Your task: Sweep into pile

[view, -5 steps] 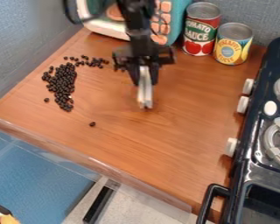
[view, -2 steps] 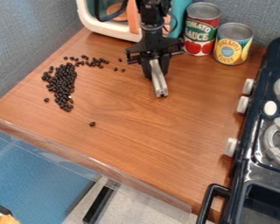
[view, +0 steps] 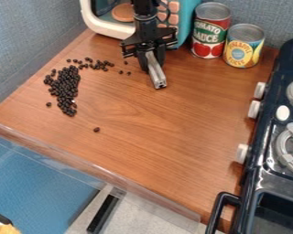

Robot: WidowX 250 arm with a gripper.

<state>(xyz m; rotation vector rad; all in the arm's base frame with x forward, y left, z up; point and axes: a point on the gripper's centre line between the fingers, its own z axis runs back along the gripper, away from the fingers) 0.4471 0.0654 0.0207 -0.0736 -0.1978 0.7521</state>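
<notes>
camera view: we see the dark pellets point(view: 64, 87) on the left part of the wooden counter point(view: 149, 123), gathered mostly in one elongated heap. its long axis runs down the view, with the lower end bent slightly to the right; from its upper end a thinner, looser band extends rightward toward the gripper point(view: 153, 67). a few strays lie between that band and the gripper, one lies just left of the heap, and another lies apart, below and to the right of it. we note the silvery bar point(view: 157, 77), a straight, narrow piece whose long axis slants downward and a little rightward, its free end lowest. the black gripper is closed on this bar, one finger on either side; we cannot tell whether the free end touches the counter.

of materials, we observe smooth, reddish-brown wood with streaked grain, a metallic-looking bar with a squared end, and a blue-grey wall point(view: 26, 41) of woven appearance. the pellets are small, rounded, bean-like and nearly black, packed closely in the heap so that they partly hide one another; we mark one pale fleck at its right side. behind the gripper stands a teal and cream toy microwave point(view: 106, 28); to its right are two cylindrical cans point(view: 211, 32), and at the right edge a dark, glossy toy stove point(view: 265, 157) with white knobs
</notes>
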